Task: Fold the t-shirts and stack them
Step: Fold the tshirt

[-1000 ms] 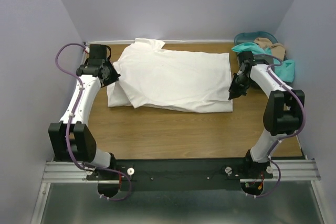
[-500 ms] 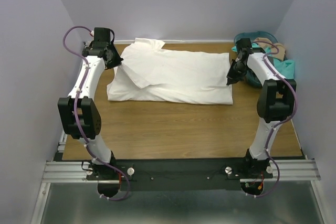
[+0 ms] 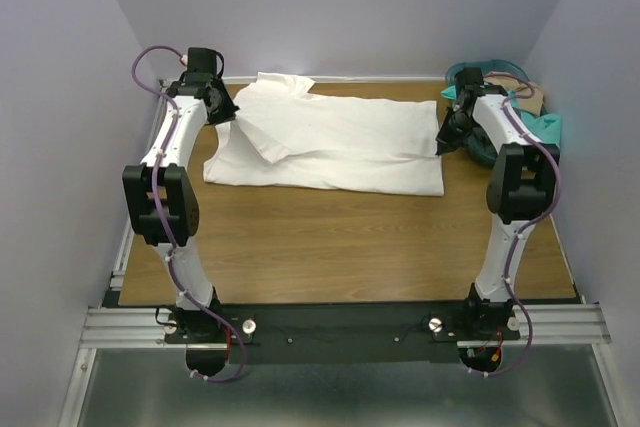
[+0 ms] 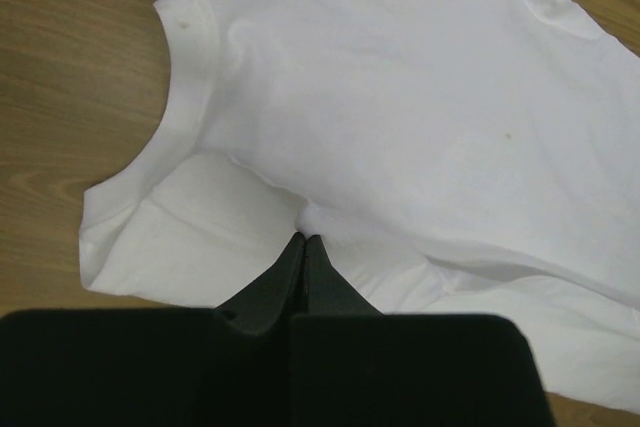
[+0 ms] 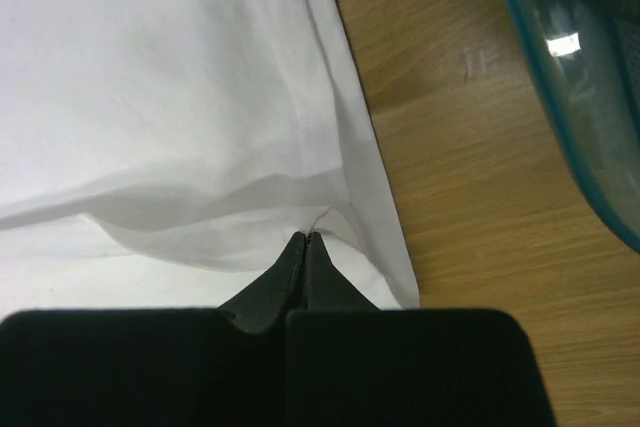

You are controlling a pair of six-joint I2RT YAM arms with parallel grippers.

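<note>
The large white t-shirt (image 3: 340,147) lies spread across the far half of the wooden table. My left gripper (image 3: 233,119) is shut on a pinch of its fabric at the left side, just below the collar (image 4: 190,57). The fingertips (image 4: 303,239) meet on a white fold. My right gripper (image 3: 442,144) is shut on the shirt's lifted right edge, and in the right wrist view its tips (image 5: 306,236) pinch the fabric beside the hem (image 5: 330,97). A teal t-shirt (image 3: 545,129) and a tan t-shirt (image 3: 530,95) hang from the basket at the back right.
The round teal plastic basket (image 3: 468,71) stands in the back right corner, its rim (image 5: 560,117) close to my right gripper. Bare wooden table (image 3: 340,237) runs between the shirt and the arm bases. Walls close in the table on three sides.
Both arms have swung toward the far wall with the shirt's edges pinched. The white shirt's near part has been drawn back, so it now covers less of the table.
</note>
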